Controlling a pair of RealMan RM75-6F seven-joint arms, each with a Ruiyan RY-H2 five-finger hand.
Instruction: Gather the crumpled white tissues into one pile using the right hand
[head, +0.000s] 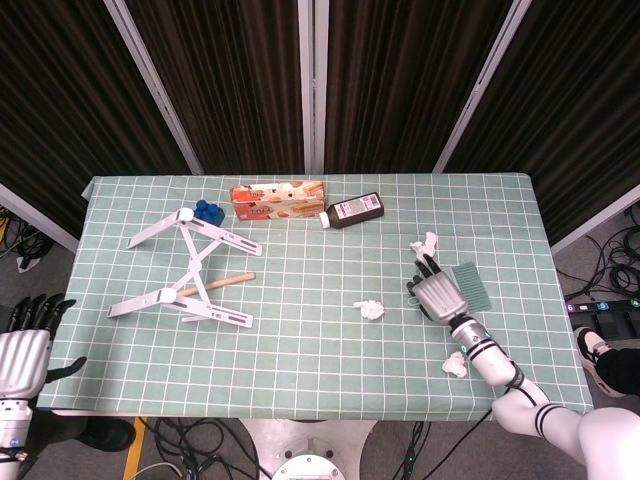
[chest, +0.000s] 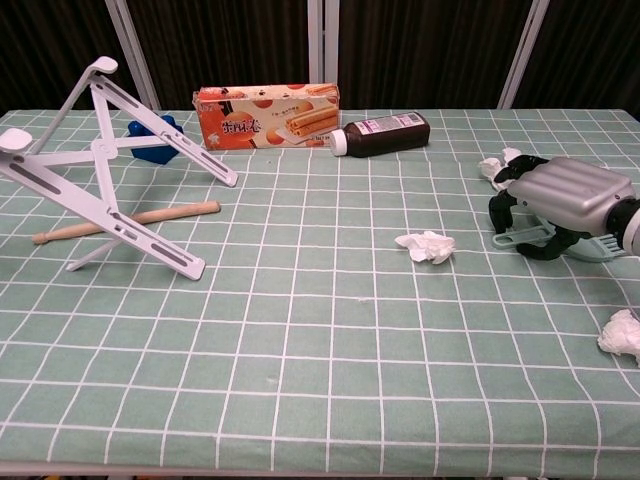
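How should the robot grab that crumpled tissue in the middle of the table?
Probably from straight above, pinching the puffy raised middle of the center tissue. It lies low and loose on the tablecloth with bare cloth all around, so nothing blocks a top approach. The right hand sits just to its right, so coming over from that side is shortest.

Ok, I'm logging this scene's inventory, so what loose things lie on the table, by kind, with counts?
Crumpled white tissues: 3
Snack box: 1
Dark bottle: 1
White folding stand: 1
Wooden stick: 1
Blue object: 1
Green dustpan: 1
Total: 9
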